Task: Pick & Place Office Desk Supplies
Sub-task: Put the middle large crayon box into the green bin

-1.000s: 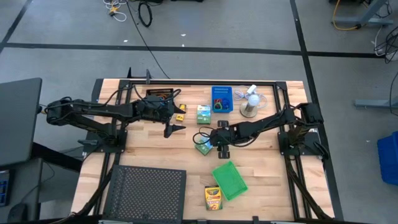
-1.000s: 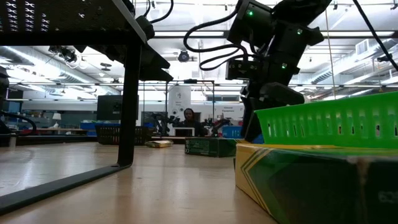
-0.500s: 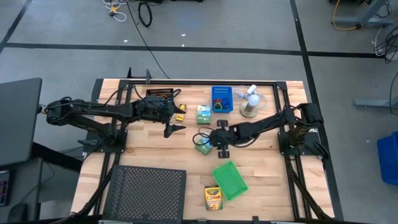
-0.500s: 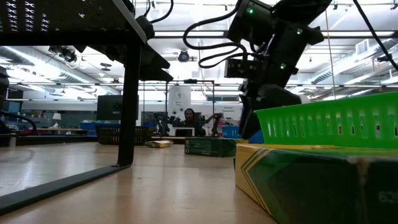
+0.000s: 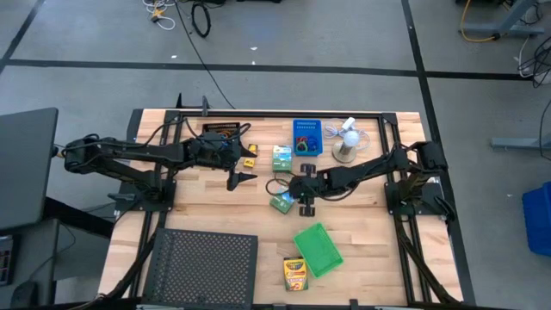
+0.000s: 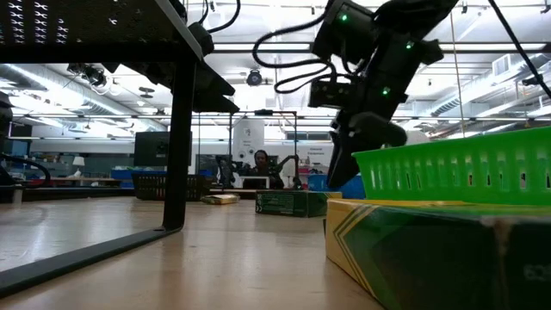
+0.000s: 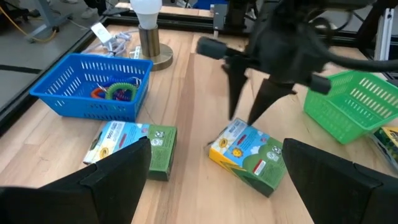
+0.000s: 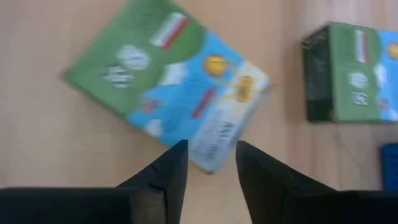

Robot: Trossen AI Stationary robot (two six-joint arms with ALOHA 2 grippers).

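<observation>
right gripper (image 8: 206, 163): held above a green-white box (image 8: 166, 93) mid-table, fingers apart, nothing gripped, box flat on the wood | second box (image 5: 281, 158): seen near the far edge beside the blue bin (image 5: 306, 138) | left gripper (image 5: 242, 173): spread wide, empty

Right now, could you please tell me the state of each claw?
Left claw: open, holding nothing, hovering over the table.
Right claw: open, empty, just above the green-white box.

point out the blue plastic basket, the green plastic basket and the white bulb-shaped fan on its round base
blue plastic basket (image 7: 87, 93), left wrist view, front wall
green plastic basket (image 5: 317, 250), high view, floor
white bulb-shaped fan on round base (image 7: 147, 37), left wrist view, stem
</observation>
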